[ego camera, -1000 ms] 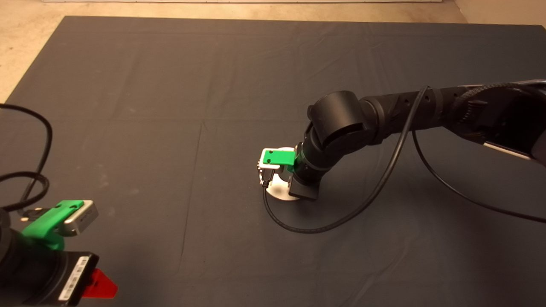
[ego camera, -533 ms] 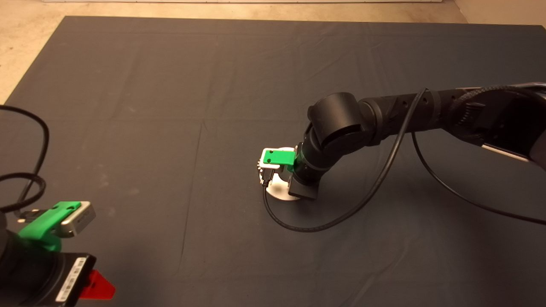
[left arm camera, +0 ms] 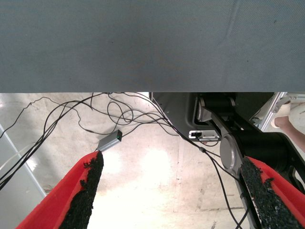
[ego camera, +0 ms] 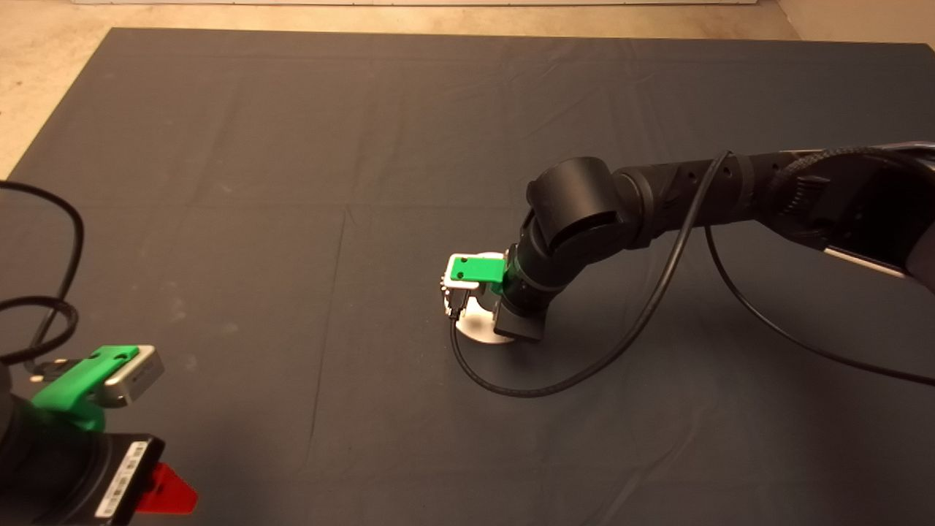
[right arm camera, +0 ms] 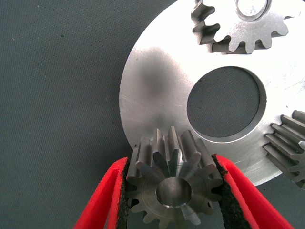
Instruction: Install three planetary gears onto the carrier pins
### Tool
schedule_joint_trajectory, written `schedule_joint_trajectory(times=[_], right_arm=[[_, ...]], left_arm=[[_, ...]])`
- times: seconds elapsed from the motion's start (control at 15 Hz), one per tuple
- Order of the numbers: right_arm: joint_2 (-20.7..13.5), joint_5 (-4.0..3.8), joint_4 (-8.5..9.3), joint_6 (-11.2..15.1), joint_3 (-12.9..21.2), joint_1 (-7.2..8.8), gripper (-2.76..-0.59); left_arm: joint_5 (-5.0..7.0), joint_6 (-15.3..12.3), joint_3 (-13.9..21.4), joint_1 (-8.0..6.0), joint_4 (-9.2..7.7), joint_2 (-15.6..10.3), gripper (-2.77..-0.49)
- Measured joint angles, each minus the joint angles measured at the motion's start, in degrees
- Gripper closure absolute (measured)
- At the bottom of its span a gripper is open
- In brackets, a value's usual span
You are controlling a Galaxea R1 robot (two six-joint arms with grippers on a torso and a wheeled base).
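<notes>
The round shiny plate (right arm camera: 157, 86) with a large centre hole lies on the mat, and it also shows in the head view (ego camera: 476, 326) under my right wrist. My right gripper (right arm camera: 171, 164) is shut on a planetary gear (right arm camera: 171, 188) at the plate's rim; a round hole goes through the gear's centre. Two more planetary gears (right arm camera: 243, 26) (right arm camera: 290, 150) sit on the plate, the first with a carrier pin (right arm camera: 253, 6) in its centre. My left gripper (ego camera: 157, 493) is parked at the lower left, open and empty (left arm camera: 171, 162).
A black cable (ego camera: 555, 383) loops above the mat just in front of the plate. The left wrist view looks past the mat's edge (left arm camera: 143, 90) at the floor, with cables (left arm camera: 95, 114) and a robot base (left arm camera: 248, 138).
My left gripper stays near the lower left edge. My right gripper stays at the plate with the gear between its fingers.
</notes>
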Motion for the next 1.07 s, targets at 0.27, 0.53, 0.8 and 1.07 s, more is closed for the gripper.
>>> schedule_joint_trajectory(times=[0.27,0.53,0.8,1.07], right_arm=[[0.0,0.01,0.0,0.0,0.0,-0.02,-1.07],[-0.1,0.1,0.0,0.0,0.0,-0.02,-1.07],[-0.9,0.43,0.02,0.0,0.3,-0.02,-1.07],[-1.6,1.17,-0.13,0.0,1.1,-0.17,-1.07]], left_arm=[[0.0,0.2,0.0,0.0,0.0,0.0,-2.04],[0.0,0.3,0.0,0.0,0.0,0.0,-2.04],[0.0,0.4,0.0,0.0,0.0,0.0,-2.04],[0.0,0.4,0.0,0.0,-0.02,0.0,-2.04]])
